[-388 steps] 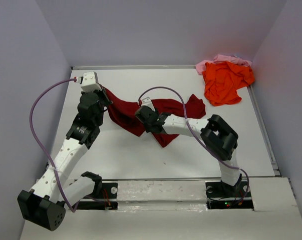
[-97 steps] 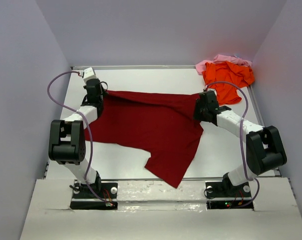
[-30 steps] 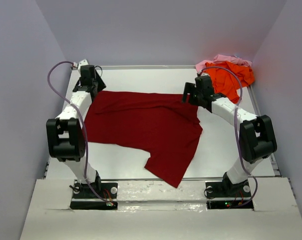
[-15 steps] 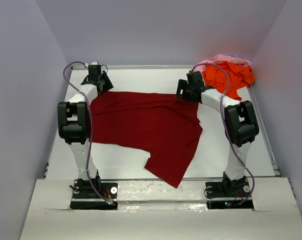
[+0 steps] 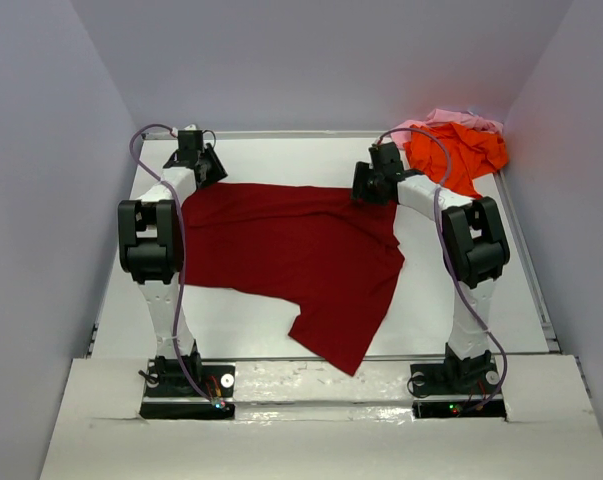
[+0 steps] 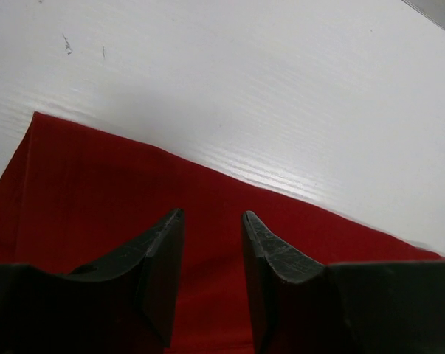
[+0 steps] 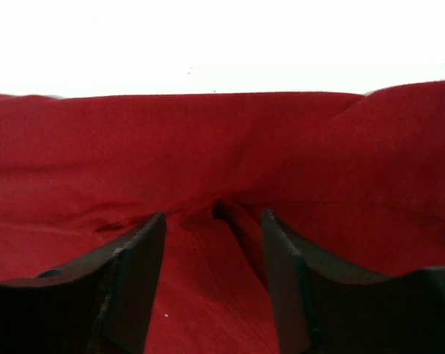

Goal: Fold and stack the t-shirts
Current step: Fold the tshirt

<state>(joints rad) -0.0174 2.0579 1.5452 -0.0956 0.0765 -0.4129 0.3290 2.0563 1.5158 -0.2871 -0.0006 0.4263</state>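
Mostly flat, soft maroon t-shirt (image 5: pixel 291 250)

Bare table (image 5: pixel 421 310) lay open below and right of the maroon shirt (image 5: pixel 291 250), which blanketed the middle of the top view. The orange shirt (image 5: pixel 456 155) and pink shirt (image 5: pixel 451 118) crowded the upper-right corner; the left arm (image 5: pixel 146 240) and right arm (image 5: pixel 474 245) stood along either side.
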